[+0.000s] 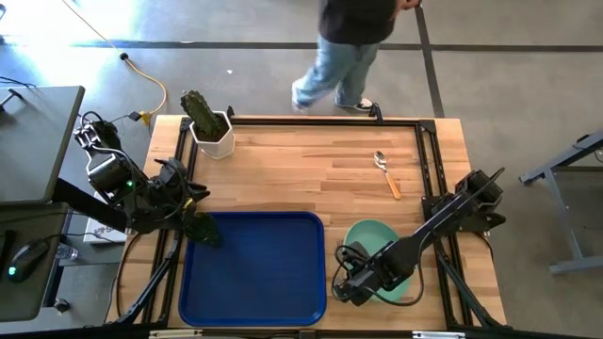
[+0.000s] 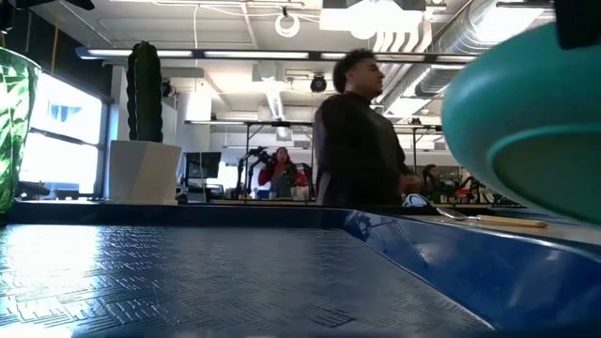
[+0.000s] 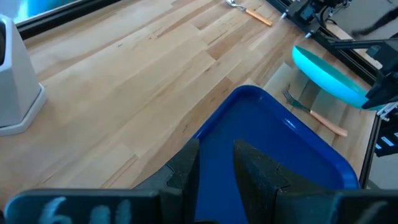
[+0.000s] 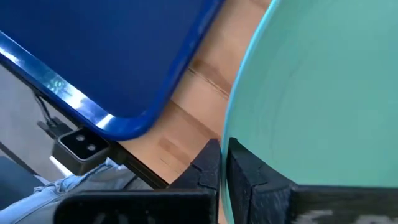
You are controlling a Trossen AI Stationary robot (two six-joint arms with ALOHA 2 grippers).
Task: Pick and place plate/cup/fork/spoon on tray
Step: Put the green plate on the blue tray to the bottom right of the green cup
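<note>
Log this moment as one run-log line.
right gripper: shut on plate, lifted, tilted | left gripper: empty, part open | spoon: on table

Bright daylight; perhaps blurred foreground

I've got a white hexagonal pot (image 1: 216,139) with a green cactus (image 1: 199,110) sitting at the far left corner of the light wooden tabletop (image 1: 301,179). A person in jeans (image 1: 341,52) is walking just past the far edge.

Plate (image 1: 369,235) mint-green – tray (image 1: 254,273) dark blue, textured.
</note>
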